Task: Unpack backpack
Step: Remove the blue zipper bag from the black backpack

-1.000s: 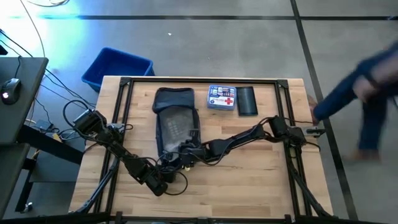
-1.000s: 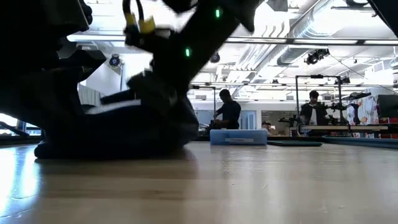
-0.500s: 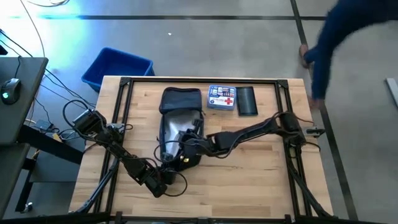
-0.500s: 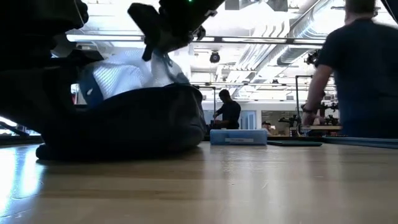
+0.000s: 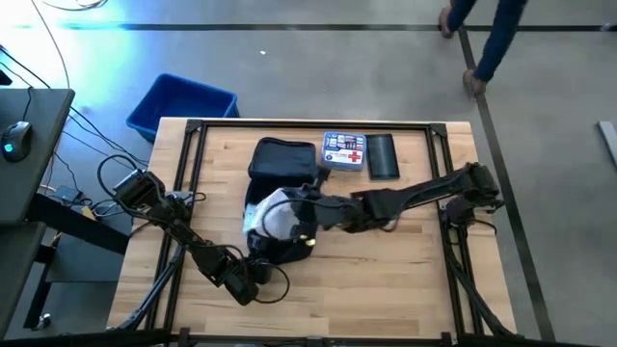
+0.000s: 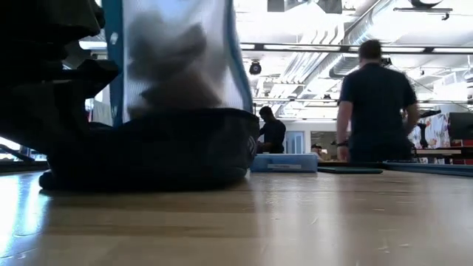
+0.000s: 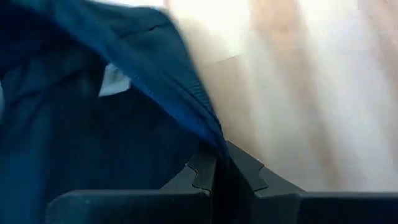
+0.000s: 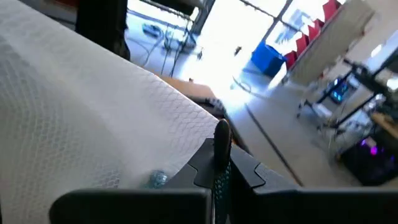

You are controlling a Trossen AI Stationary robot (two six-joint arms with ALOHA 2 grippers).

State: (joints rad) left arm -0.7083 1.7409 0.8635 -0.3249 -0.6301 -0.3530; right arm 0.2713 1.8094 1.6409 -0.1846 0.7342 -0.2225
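The dark backpack [image 5: 281, 159] lies on the table's middle, its opening facing up. A white mesh pouch [image 6: 177, 59] with blue edging stands up out of that opening; it also shows in the high view [image 5: 273, 216]. My right gripper [image 5: 301, 208] is shut on the pouch, above the backpack. My left gripper [image 5: 256, 273] is shut on the backpack's near edge, low by the table's near side. My left gripper pinches a dark blue fabric edge [image 7: 208, 142] of the backpack between its two fingers, coming slanting down from the table's left. The backpack's underside stays on the table. My right gripper pinches the white mesh pouch at its upper edge [image 8: 205, 140], by a small dark pull [image 8: 221, 134]. Its fingers come from the table's right, nearly level. The pouch hangs below them, its lower part still inside the backpack.
A first-aid box [image 5: 344, 152] and a flat black pouch [image 5: 384, 156] lie at the far edge, right of the backpack. A blue bin [image 5: 181, 104] stands on the floor beyond the far left corner. A person [image 6: 377, 103] walks behind the table.
My right gripper has risen from the backpack's opening, still shut, and drawn the white mesh pouch up out of it until it stands tall above the bag. The backpack has bunched shorter, staying on the table. The person has walked away from the table's right side.
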